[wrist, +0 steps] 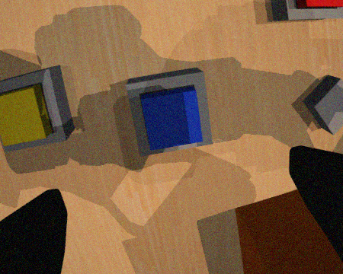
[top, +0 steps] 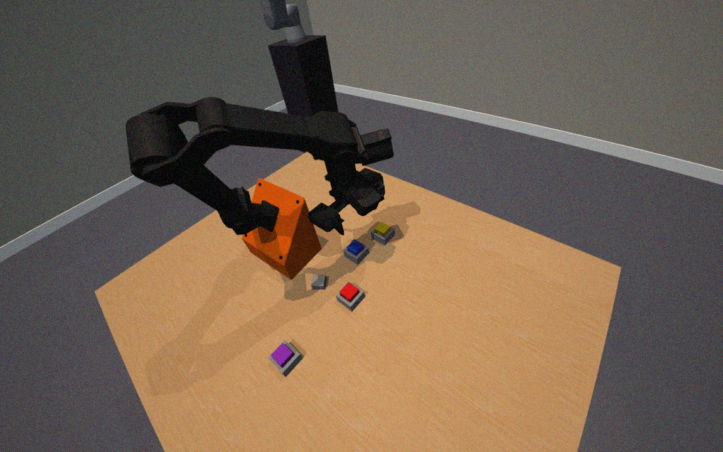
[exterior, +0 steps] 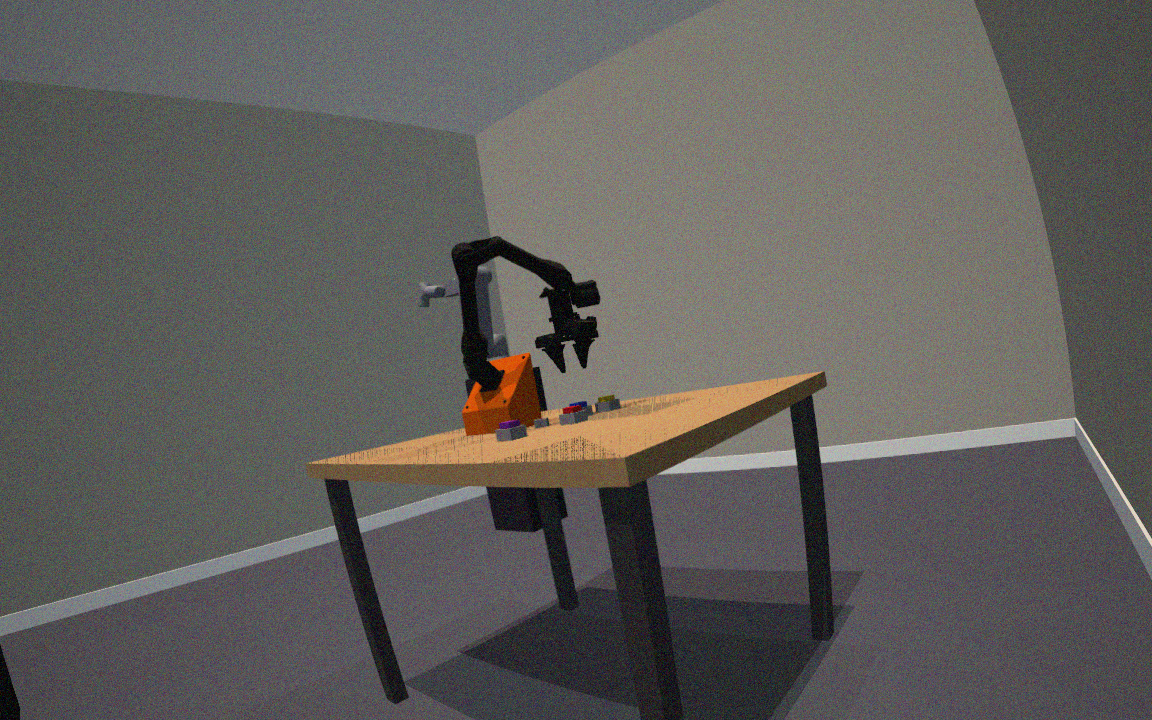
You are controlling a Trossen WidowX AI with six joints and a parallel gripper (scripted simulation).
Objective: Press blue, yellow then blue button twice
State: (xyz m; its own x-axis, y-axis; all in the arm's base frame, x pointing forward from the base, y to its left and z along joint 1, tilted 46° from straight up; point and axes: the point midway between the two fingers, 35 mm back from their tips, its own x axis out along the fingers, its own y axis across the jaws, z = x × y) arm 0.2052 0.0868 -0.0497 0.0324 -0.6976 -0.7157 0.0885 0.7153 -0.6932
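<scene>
Here the gripper (top: 347,216) hangs above the table (top: 465,348), pointing down, its fingers spread wide with nothing between them. In the exterior view it sits clear of the table surface, well above the row of buttons. The blue button (top: 356,247) stands on its grey base just below and to the right of the fingertips in the top view, apart from them. In the wrist view the blue button (wrist: 171,117) lies near the middle of the picture, ahead of the two dark fingertips, and it falls within the arm's shadow. The yellow button (top: 382,230) is just beside the blue one, farther along the same line, also shaded. In the wrist view the yellow button (wrist: 20,114) sits at the left edge. The red button (top: 349,291) stands a little nearer the camera in the top view, and a small grey block (top: 318,280) lies between it and the orange base (top: 282,227) of the arm, touching neither. The purple button (top: 282,355) stands well apart from the others, toward the table's near side. The arm bends in a high arc from the orange base out over the buttons.
</scene>
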